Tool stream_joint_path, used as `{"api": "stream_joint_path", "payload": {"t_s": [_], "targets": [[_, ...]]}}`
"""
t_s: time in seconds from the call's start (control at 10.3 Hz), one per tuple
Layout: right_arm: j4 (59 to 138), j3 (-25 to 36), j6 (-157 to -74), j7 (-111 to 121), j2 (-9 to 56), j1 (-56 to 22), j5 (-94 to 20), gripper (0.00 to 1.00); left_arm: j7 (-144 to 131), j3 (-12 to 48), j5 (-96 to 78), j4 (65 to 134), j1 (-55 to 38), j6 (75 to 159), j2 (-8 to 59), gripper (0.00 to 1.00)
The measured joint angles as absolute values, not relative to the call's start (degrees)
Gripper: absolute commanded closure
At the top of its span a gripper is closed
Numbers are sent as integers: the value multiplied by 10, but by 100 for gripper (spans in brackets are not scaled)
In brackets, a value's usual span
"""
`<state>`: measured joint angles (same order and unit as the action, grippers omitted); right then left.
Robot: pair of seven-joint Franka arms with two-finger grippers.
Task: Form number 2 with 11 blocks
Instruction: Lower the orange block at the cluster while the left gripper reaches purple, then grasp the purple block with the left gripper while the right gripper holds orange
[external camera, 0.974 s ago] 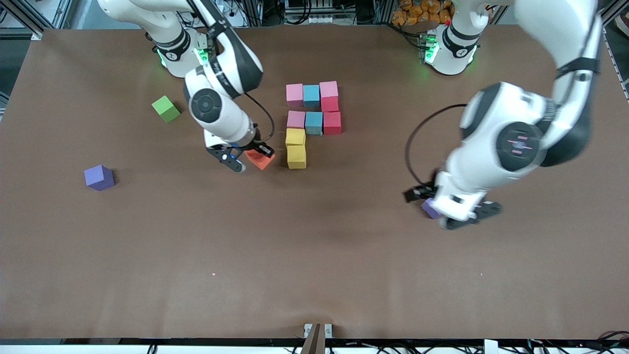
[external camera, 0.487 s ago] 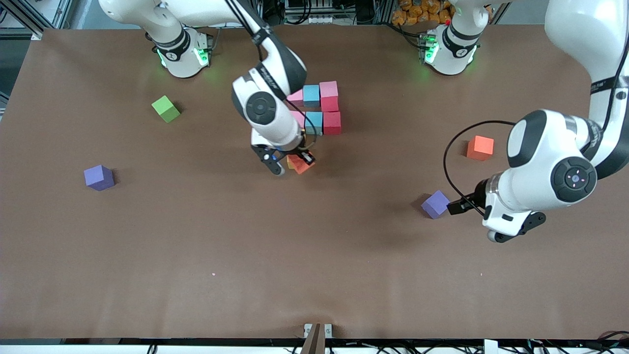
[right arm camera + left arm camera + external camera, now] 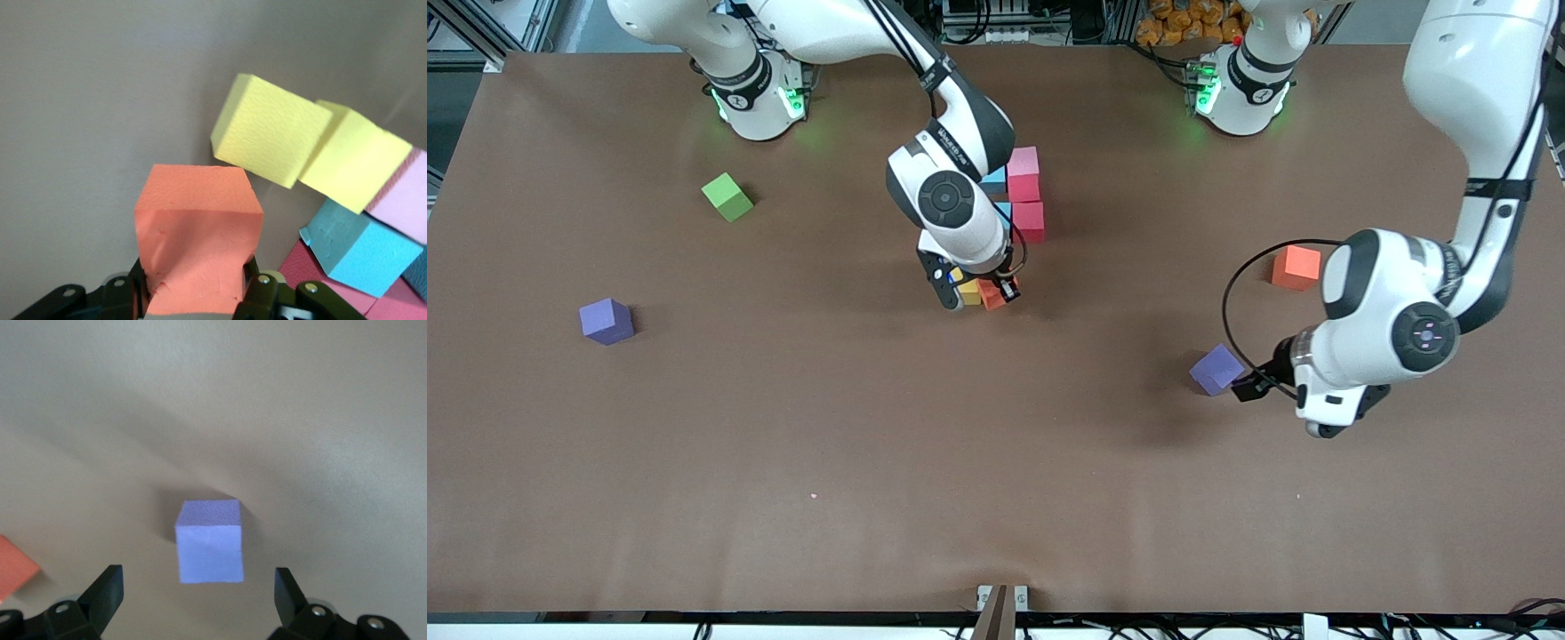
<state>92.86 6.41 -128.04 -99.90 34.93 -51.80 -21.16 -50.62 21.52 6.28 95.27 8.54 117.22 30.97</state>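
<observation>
My right gripper [image 3: 985,293] is shut on an orange block [image 3: 992,292] [image 3: 197,240], low over the table right beside two yellow blocks [image 3: 270,137]. The arm hides much of the partly built number 2; pink [image 3: 1023,162], red [image 3: 1029,220], blue [image 3: 1005,211] and yellow [image 3: 968,290] blocks show. My left gripper [image 3: 1325,409] [image 3: 198,577] hangs open just beside a purple block [image 3: 1216,369] [image 3: 208,543], which lies ahead of the fingertips, not between them. A second orange block [image 3: 1296,267] lies farther from the front camera than that purple one.
Another purple block [image 3: 606,320] and a green cube [image 3: 727,196] lie toward the right arm's end of the table. The brown table top [image 3: 960,462] stretches wide on the side nearer the front camera.
My right gripper carried the orange block toward the left arm's end, arriving beside the yellow blocks. My left arm swung away from the purple block, uncovering the second orange block, then edged back.
</observation>
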Motion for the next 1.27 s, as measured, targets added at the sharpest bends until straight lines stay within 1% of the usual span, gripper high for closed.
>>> {"api": "stream_joint_path", "payload": {"t_s": [0.29,0.58,0.88,1.27], "targets": [[927,64,-1284,-1065,362,-527,-212,94,-520,216,63,978,85,1208,324,0],[927,65,-1295,-1088,364,-527,-212,94,-520,215,63,1005,86,1224,324,0],[928,68,-1299,-1092,371,-527,-212,94,-520,215,63,1036,89,1264,325,0],[947,70,-1300,-1091,382,-527,-211,95,-520,215,63,1043,90,1285,338,0]]}}
